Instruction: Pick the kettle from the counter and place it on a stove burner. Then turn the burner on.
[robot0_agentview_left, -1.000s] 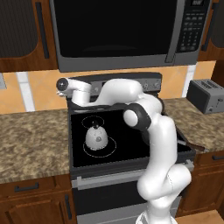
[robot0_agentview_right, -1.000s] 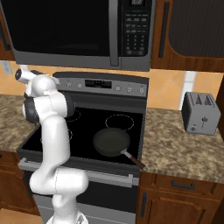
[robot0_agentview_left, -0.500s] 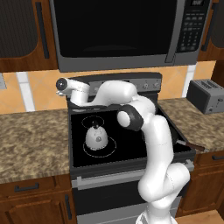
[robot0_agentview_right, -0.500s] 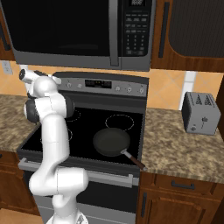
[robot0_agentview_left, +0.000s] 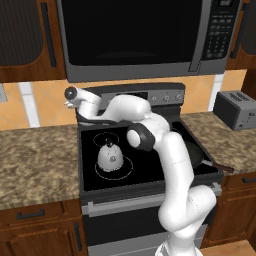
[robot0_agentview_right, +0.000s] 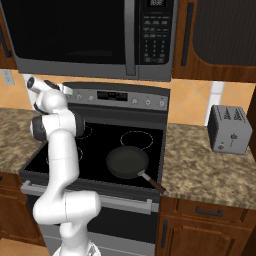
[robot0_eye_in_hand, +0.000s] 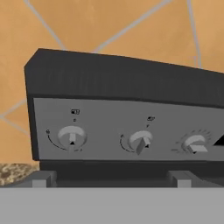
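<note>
Kettle (robot0_agentview_left: 110, 156) is sitting on the stove burner (robot0_agentview_left: 113, 167), frame centre-left — gripper (robot0_agentview_left: 71, 95) is facing the control knobs (robot0_eye_in_hand: 71, 137); jaws state cannot be determined.

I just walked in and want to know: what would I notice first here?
Probably the big white robot arm bending over the black cooktop, reaching toward the stove's knobs at the back. Next, the little silvery kettle sitting inside a white burner ring, front left, and a black frying pan front right.
</note>
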